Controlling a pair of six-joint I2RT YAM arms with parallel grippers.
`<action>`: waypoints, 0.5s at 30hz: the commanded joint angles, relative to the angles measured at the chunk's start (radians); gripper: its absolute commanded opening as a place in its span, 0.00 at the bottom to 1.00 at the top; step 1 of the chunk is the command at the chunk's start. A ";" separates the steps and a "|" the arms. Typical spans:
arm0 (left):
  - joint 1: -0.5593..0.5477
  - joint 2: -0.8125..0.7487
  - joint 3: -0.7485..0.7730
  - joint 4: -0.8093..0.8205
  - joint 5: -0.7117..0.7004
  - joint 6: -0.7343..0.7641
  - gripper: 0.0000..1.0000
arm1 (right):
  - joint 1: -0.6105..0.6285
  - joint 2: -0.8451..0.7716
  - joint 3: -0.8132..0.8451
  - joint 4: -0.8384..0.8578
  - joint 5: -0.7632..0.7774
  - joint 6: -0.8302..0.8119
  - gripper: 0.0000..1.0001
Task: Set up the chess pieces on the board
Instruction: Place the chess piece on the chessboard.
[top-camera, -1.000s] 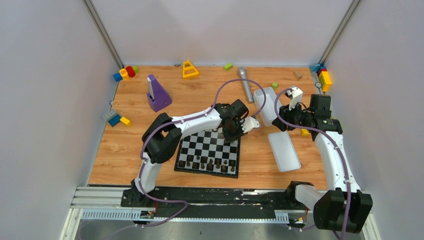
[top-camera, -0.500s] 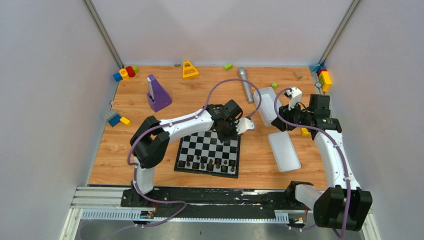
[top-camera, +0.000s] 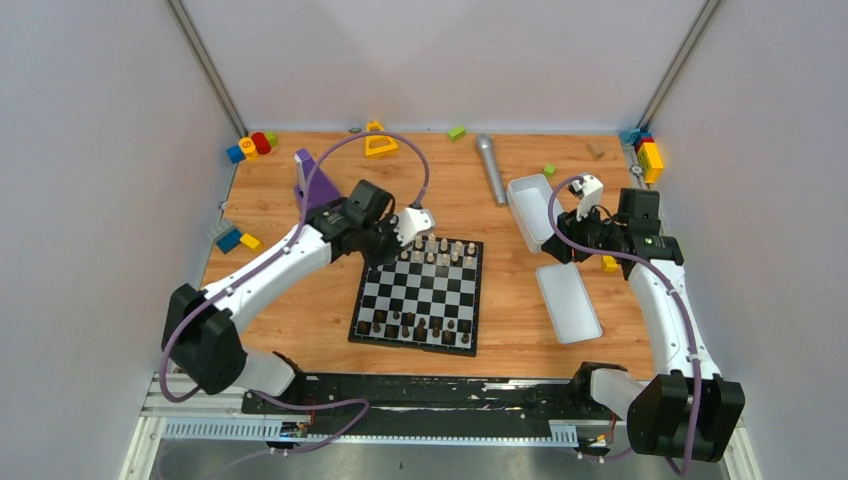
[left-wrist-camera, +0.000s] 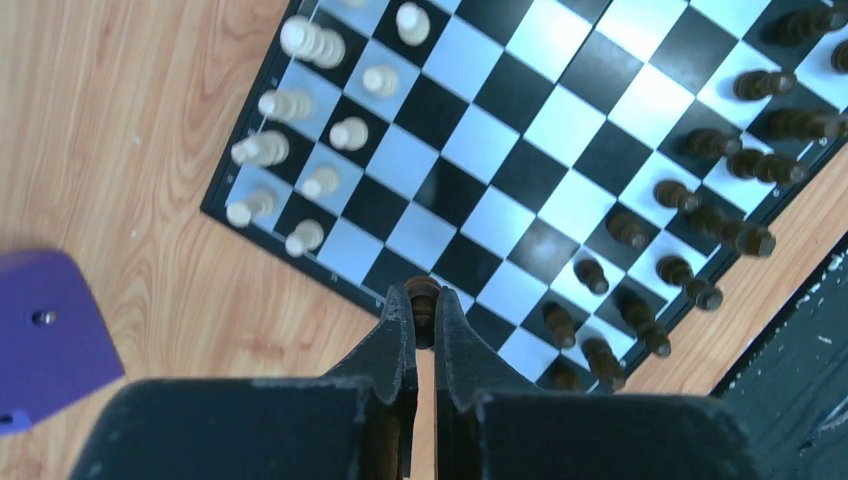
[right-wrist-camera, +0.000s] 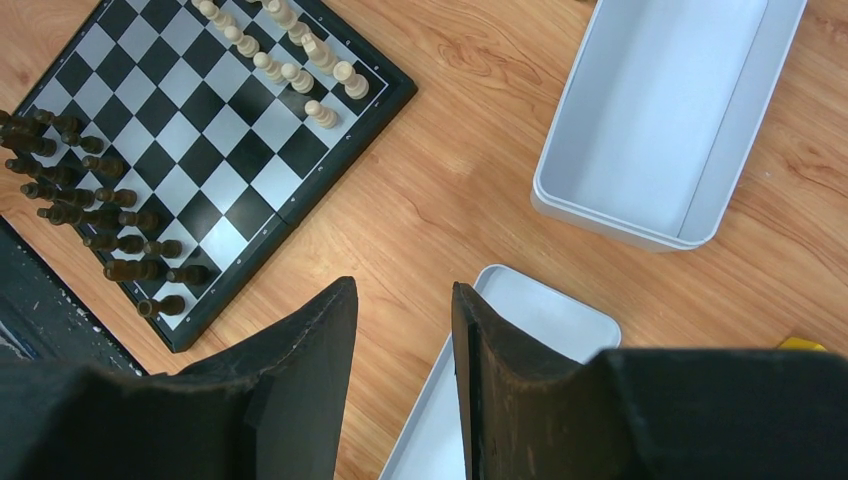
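Observation:
The checkered board lies at the table's middle. Cream chess pieces fill its far rows and dark brown pieces its near rows. My left gripper hovers over the board's far left corner. In the left wrist view it is shut on a dark brown piece, above the board's edge, with cream pieces and dark pieces beyond. My right gripper is open and empty over bare wood, between the board and a white lid.
A deep white tray and a flat white lid lie right of the board; both show in the right wrist view. A purple block, a yellow wedge, a silver cylinder and coloured blocks sit around.
My left arm has swung from the board's far right corner to its far left corner, uncovering the cream rows. The right arm has not moved.

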 joint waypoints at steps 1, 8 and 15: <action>0.045 -0.135 -0.058 -0.033 0.036 0.033 0.00 | -0.006 -0.019 0.012 0.015 -0.036 -0.020 0.41; 0.138 -0.239 -0.159 -0.044 0.077 0.068 0.00 | -0.006 -0.010 0.013 0.012 -0.044 -0.026 0.41; 0.148 -0.241 -0.220 -0.038 0.107 0.091 0.00 | -0.006 -0.005 0.011 0.009 -0.047 -0.024 0.41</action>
